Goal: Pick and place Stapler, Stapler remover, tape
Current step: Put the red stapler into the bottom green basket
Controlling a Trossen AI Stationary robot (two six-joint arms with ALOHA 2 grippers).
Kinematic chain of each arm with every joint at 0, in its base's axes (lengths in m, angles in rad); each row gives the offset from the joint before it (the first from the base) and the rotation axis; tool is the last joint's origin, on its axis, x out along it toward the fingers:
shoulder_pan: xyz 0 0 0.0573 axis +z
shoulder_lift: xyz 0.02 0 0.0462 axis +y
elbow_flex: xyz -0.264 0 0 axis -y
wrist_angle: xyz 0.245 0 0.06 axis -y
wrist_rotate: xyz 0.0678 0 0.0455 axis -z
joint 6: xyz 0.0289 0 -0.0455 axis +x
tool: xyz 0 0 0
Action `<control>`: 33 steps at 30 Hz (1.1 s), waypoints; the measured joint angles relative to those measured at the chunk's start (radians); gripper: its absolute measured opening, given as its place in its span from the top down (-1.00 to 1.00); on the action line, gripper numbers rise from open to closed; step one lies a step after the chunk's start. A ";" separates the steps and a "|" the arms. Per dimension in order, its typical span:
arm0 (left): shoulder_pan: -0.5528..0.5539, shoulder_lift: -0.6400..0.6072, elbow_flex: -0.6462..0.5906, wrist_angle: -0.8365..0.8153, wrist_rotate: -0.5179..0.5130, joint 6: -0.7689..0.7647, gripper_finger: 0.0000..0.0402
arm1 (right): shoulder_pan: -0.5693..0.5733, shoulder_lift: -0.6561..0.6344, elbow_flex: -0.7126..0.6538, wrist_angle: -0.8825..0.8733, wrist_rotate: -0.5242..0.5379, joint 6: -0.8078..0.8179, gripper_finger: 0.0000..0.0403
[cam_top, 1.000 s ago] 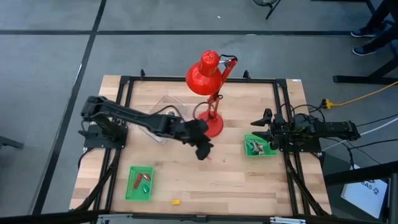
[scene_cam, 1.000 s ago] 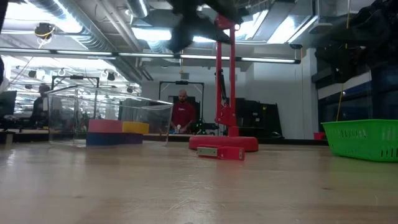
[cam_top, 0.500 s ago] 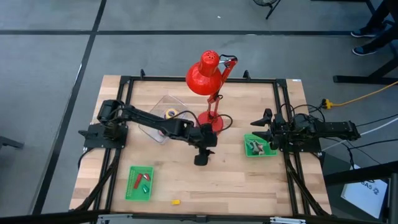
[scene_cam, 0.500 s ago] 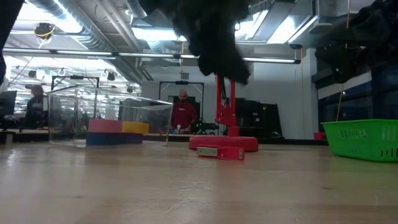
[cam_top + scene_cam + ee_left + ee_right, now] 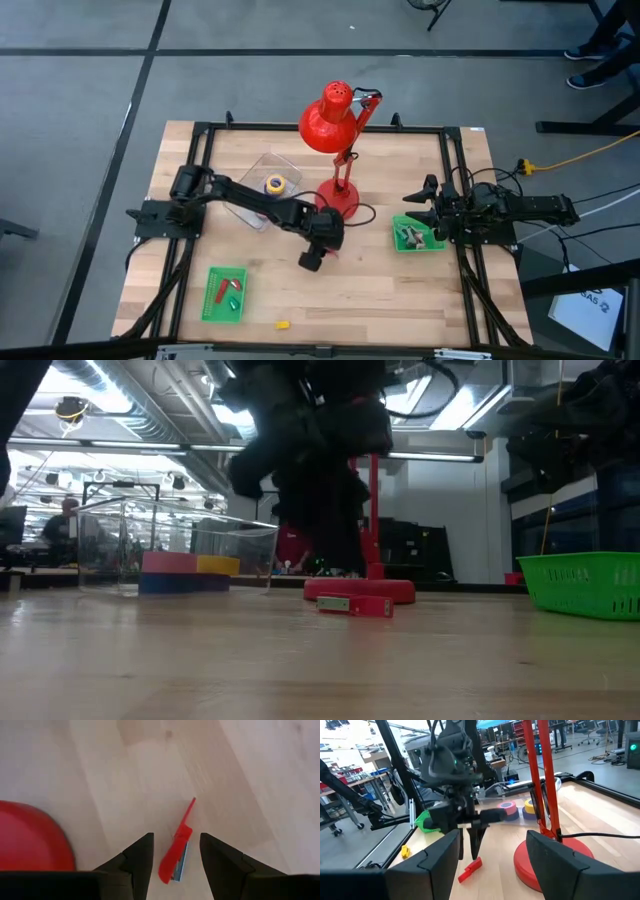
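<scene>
We find the red stapler [image 5: 177, 847] lying flat on the tabletop [image 5: 400, 300], just at 6 o'clock of the red lamp [image 5: 335, 120]'s base. The left gripper [image 5: 312, 260] has swung in and dropped over it within the last second, jaws apart and straddling it, so a grasp looks imminent. The right gripper [image 5: 418, 208] waits at 3 o'clock by one green basket [image 5: 418, 235], jaws apart. We count two green baskets, one stapler, and four tape rolls [image 5: 509, 808] in the clear bin at 11 o'clock.

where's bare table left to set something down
Bare wood lies between the left green bin and the right green bin, along the near edge. It is crowded mid-table: the left gripper hangs open over the red stapler beside the lamp base and clear tray.
</scene>
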 joint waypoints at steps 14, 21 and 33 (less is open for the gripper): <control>-0.014 0.083 -0.005 0.001 0.003 -0.051 0.26 | 0.000 0.000 0.000 0.000 0.000 0.000 -0.15; -0.035 0.079 -0.006 -0.024 0.002 -0.201 0.74 | 0.000 0.000 0.000 0.000 0.000 0.000 -0.15; -0.088 -0.030 -0.012 -0.112 -0.025 -0.528 0.75 | 0.000 0.000 0.000 0.000 0.000 0.000 -0.15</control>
